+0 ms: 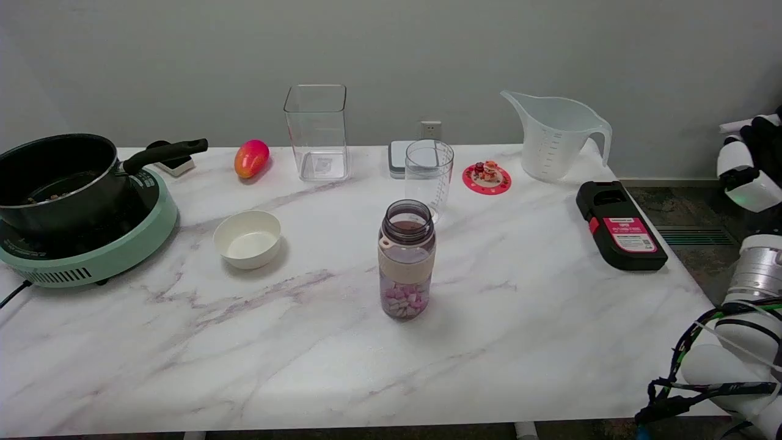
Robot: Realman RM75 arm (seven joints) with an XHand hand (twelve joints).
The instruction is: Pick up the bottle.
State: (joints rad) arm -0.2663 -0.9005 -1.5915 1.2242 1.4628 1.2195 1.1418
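Note:
The bottle (407, 260) stands upright near the middle of the marble table (305, 354). It is clear and purple-tinted, has a cream band, an open top, and pink and white pieces in its bottom. My right hand (750, 164) hangs in the air at the picture's right edge, beyond the table's right side and far from the bottle. It is partly cut off by the frame; its fingers look spread and nothing is in it. The right arm (742, 342) rises from the lower right corner.
Just behind the bottle stands a clear measuring cup (429, 174). Farther back are a tall clear container (316, 131), a large plastic jug (556, 137), a red coaster (487, 178) and a mango (251, 158). A white bowl (247, 239) and a pot (58, 177) on a green cooker sit left. A black device (620, 226) lies right.

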